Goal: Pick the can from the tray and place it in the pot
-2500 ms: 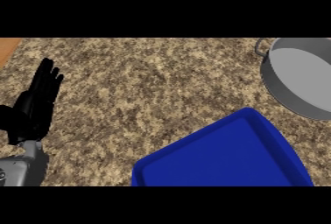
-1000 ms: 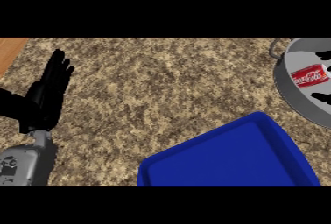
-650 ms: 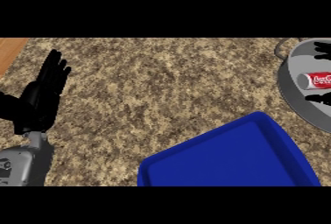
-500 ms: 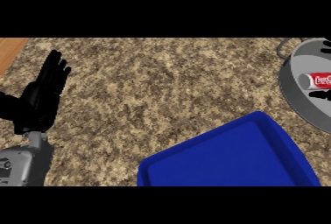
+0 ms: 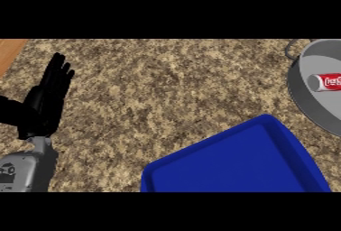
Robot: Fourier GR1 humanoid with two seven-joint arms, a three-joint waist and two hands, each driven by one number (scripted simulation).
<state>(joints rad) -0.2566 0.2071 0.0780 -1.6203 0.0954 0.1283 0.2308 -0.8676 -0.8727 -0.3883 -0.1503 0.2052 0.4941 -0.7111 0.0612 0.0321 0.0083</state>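
A red-and-white cylindrical can (image 5: 329, 82) is seen lying on its side inside the round grey metal pot (image 5: 305, 106). Below and left of the pot, a glossy blue tray (image 5: 233, 169) with rounded corners is set on the speckled stone counter (image 5: 166, 81). Far left of the pot, the black left hand (image 5: 45, 101) is held with fingers straight and close together.

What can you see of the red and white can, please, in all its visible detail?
The red and white can lies on its side in the round grey metal pot at the view's right edge. Its silvery end faces left; its red label bears white lettering. The view's edge cuts off its right part. No hand touches it.
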